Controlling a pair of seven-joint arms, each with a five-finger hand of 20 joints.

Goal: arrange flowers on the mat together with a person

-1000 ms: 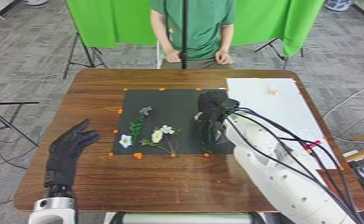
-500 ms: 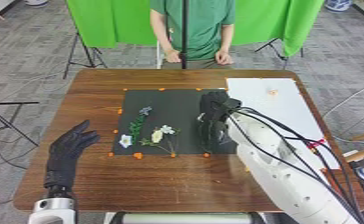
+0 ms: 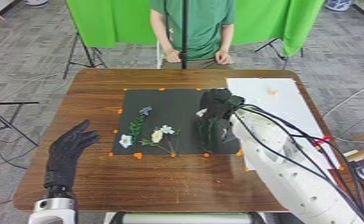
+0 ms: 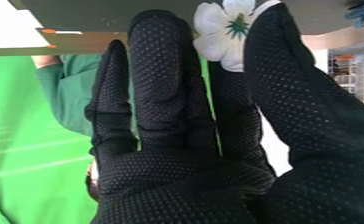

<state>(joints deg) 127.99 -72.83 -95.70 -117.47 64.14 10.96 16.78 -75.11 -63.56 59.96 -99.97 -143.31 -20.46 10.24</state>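
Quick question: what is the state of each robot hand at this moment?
Left hand: open, holding nothing.
Right hand: closed on a white flower, pinched between thumb and fingers.

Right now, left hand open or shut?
Open. In the head view, the left hand has its fingers extended and thumb apart, with nothing held between them, left of the black mat.

bright, even light, white sheet [image 3: 269,106] (nearly washed out)
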